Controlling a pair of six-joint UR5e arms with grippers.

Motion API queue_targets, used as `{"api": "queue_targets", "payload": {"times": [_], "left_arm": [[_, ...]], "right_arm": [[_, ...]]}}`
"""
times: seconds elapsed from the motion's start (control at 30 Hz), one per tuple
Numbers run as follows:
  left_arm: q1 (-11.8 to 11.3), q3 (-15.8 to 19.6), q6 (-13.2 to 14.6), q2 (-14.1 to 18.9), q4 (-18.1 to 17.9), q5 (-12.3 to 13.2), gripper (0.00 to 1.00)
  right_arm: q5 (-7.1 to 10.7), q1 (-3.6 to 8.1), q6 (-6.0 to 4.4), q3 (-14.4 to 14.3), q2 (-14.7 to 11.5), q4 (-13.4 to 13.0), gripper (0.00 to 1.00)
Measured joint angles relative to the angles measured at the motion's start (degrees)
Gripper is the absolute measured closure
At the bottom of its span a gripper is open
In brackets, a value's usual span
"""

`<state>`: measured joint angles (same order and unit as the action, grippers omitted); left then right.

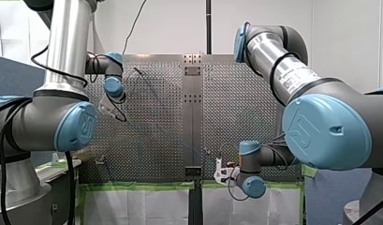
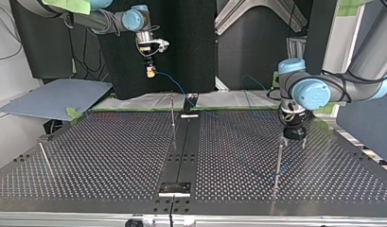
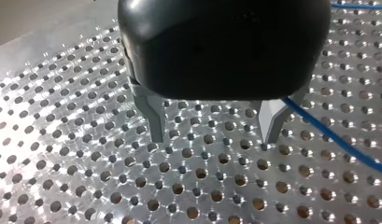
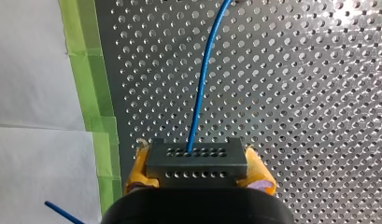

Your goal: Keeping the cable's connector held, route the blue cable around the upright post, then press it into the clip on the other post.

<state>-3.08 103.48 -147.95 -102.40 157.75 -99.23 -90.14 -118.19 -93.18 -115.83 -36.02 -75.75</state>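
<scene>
Closest to the right wrist camera, the dark connector is sitting crosswise in the robot's right claw. Its yellow pads are pressing in on both ends of the connector, so this claw is closed tight on it. The blue cable is leaving the connector's upper row of holes and running straight ahead over the perforated table. Green tape is edging the table beside the claw, with white sheeting lying beyond the tape.

Seen in the top view, the right claw is hanging raised over the table's far edge. The cable is dropping from it to the table near the thin middle post; it is too faint there to tell which side of the post it is passing.

The robot's left claw is hovering low over the table. Its grey metal fingers are spread wide apart and are gripping nothing. The cable is passing just outside one finger, not between the two. In the top view this claw is pointing down just beside a second post at that view's right. A third post is standing near that view's left edge, well apart from both claws.
</scene>
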Motion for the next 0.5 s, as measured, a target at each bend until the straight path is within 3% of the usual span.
{"api": "queue_targets", "payload": {"times": [0.23,0.5], "left_arm": [[0.54,2.56,1.26,2.30,-1.17,2.19,0.00],[1.06,3.11,1.69,2.86,-0.95,5.42,0.00]], "right_arm": [[0.04,0.00,0.00,-0.01,0.02,-0.02,1.00],[0.05,-0.03,0.00,-0.02,0.05,-0.02,1.00]]}}
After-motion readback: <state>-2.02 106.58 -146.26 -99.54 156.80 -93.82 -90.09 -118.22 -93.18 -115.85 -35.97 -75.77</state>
